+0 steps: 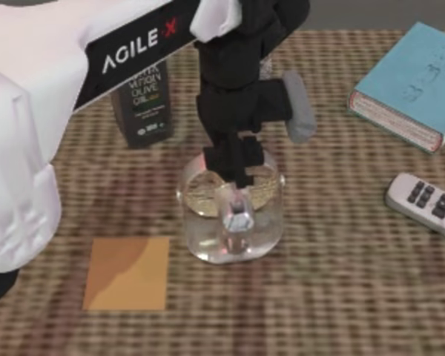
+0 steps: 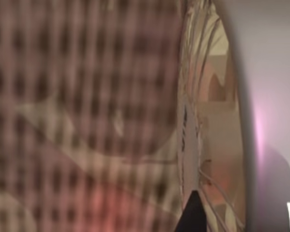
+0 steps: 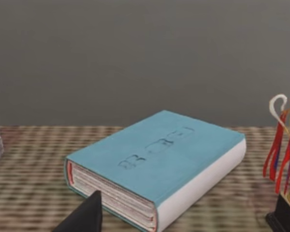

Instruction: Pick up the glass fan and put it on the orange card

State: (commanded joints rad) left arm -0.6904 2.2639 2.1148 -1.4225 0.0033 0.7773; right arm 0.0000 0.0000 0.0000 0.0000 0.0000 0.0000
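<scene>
Overhead, the AGILE X-marked left pincer (image 1: 241,172) seems clamped on the glass fan (image 1: 230,215) beside an "OLIVE OIL" bottle (image 1: 142,104).

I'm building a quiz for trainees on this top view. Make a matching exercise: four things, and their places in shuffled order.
Things:
1. glass fan
2. orange card
3. light blue book
4. remote control

Places:
A. far right corner
B. right edge, nearer than the book
C. middle, under the left gripper
D. left of the fan, nothing on it

Pairs: 1-C, 2-D, 3-A, 4-B
</scene>
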